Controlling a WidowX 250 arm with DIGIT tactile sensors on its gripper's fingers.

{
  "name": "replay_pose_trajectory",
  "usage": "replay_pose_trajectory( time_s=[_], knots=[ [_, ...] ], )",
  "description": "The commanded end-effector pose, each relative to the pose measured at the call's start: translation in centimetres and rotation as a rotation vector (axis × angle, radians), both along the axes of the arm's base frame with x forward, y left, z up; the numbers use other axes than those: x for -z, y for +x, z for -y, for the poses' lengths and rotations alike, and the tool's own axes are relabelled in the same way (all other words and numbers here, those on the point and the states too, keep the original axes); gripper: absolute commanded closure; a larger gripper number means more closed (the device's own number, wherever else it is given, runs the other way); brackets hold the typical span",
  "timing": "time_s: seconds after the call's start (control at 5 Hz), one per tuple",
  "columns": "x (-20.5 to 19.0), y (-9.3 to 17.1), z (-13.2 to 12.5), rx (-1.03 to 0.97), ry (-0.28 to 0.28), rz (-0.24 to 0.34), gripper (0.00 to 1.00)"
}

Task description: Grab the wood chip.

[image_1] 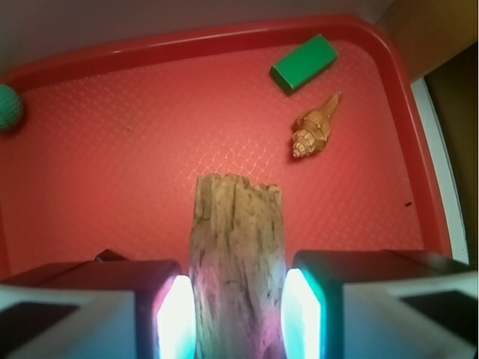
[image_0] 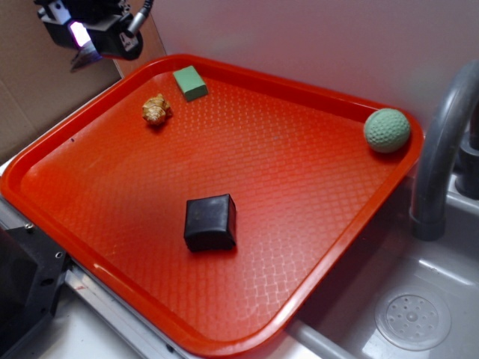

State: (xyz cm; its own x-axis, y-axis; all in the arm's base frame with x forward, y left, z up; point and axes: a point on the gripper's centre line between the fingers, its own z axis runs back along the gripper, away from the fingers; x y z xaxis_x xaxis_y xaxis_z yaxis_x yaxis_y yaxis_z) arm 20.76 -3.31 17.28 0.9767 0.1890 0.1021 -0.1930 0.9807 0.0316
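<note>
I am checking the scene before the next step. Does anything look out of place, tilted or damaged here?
Nothing looks spilled or broken. The wood chip sits between the gripper pads, above the red tray. Its jagged top end looks like natural wear. The shell, green block, black cube and green ball lie apart.

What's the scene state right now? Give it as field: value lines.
end effector: raised above the tray's far left corner in the exterior view, shut on the wood chip
wood chip: between the lit pads, off the tray, its jagged end sticking out
tray: red, beside a sink
shell: on the tray, near the green block
green block: on the tray, by the far rim
black cube: on the tray, near the middle
green ball: on the tray, in the right corner
task status: chip grasped and lifted
</note>
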Motion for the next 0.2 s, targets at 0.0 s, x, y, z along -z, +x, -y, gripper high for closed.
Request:
replay_pose_trajectory(
  time_s=[0.0],
  knots=[
    [-1.94, -0.41, 0.7, -0.008, -0.068, 0.06, 1.0]
  ],
)
